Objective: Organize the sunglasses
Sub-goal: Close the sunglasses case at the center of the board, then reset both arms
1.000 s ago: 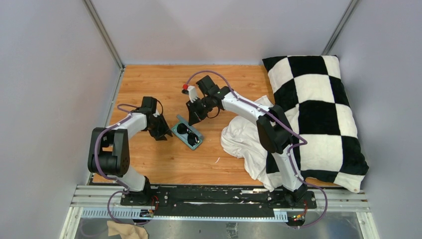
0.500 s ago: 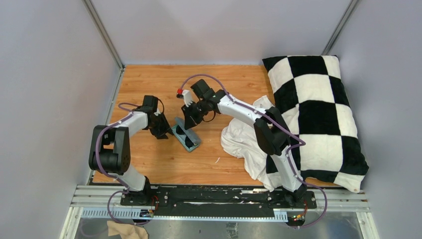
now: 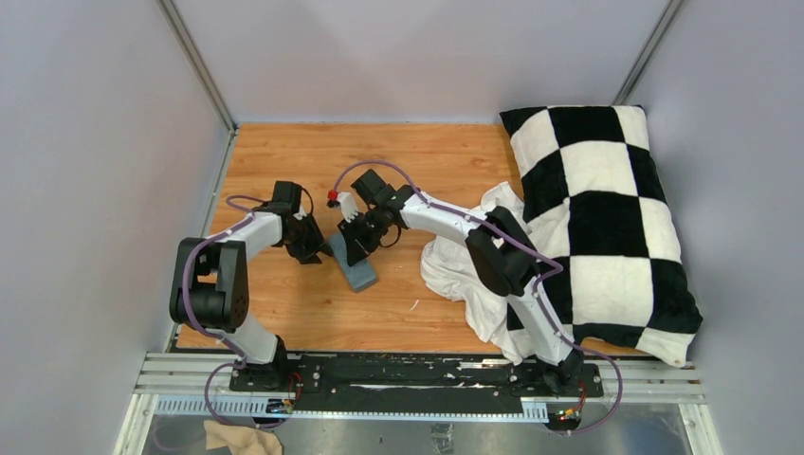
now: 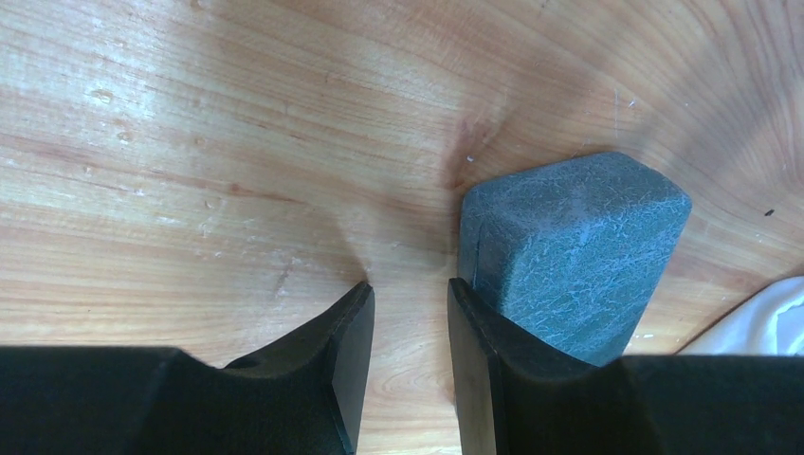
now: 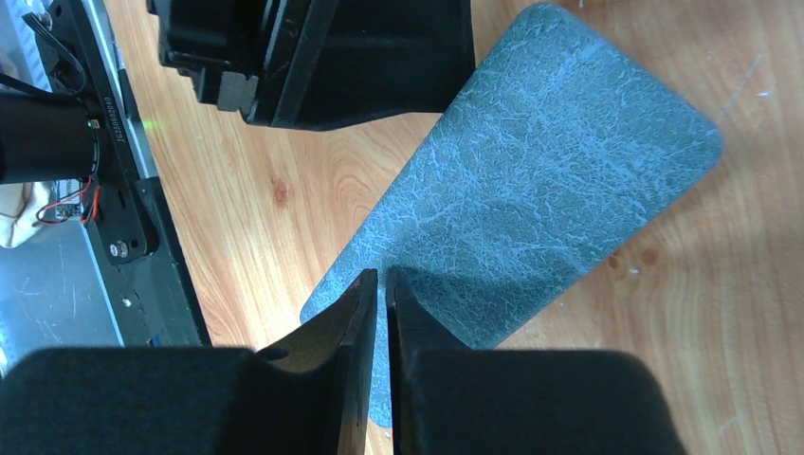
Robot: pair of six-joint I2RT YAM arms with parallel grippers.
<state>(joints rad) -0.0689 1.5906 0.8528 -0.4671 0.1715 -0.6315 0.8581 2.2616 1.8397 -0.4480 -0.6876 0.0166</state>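
The grey-blue case [image 3: 359, 272] lies closed on the wooden table, so the sunglasses are hidden from every view. My right gripper [image 3: 352, 248] is shut, its tips down on the middle of the case lid [image 5: 550, 180]; in its wrist view the gripper [image 5: 382, 275] shows only a hairline gap. My left gripper [image 3: 314, 250] stands just left of the case, slightly open and empty. In the left wrist view the gripper [image 4: 410, 289] is low over bare wood, with its right finger against the case's corner [image 4: 569, 256]. The left gripper's body [image 5: 313, 57] also shows in the right wrist view.
A crumpled white cloth [image 3: 465, 265] lies right of the case. A large black-and-white checked pillow [image 3: 607, 209] fills the right side. Grey walls enclose the wooden table [image 3: 284, 161]. The arms' mounting rail [image 3: 408, 374] runs along the near edge.
The case was open with the sunglasses showing inside; the right gripper swung left and down and folded the lid shut. The left gripper stayed beside the case.
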